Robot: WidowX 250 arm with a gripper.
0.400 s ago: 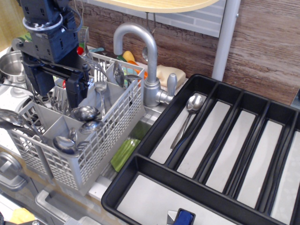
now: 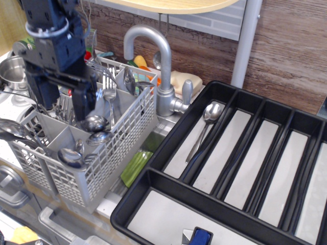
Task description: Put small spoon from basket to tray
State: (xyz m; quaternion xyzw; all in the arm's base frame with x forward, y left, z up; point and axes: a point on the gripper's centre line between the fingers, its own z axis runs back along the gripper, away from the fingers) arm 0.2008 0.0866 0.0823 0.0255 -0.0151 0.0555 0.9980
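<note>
The light grey lattice basket (image 2: 127,125) stands at the left and holds several spoons and forks, handles down. My gripper (image 2: 64,109) is open, its dark fingers (image 2: 84,102) reaching down into the basket's middle compartments. The right finger's tip sits just above a round steel spoon bowl (image 2: 95,123). It holds nothing that I can see. A small spoon (image 2: 210,113) with a small oval bowl and a thin steel handle lies in the leftmost long compartment of the black tray (image 2: 153,176) at the right.
A steel tap (image 2: 153,51) rises between basket and tray. A round steel pot (image 2: 11,71) stands at the far left. A fork (image 2: 110,94) and another spoon (image 2: 129,81) stand in the basket's back compartments. A green thing (image 2: 135,167) lies in the sink below.
The gripper has shifted very slightly over the basket and stays open. The spoon in the tray has not moved.
</note>
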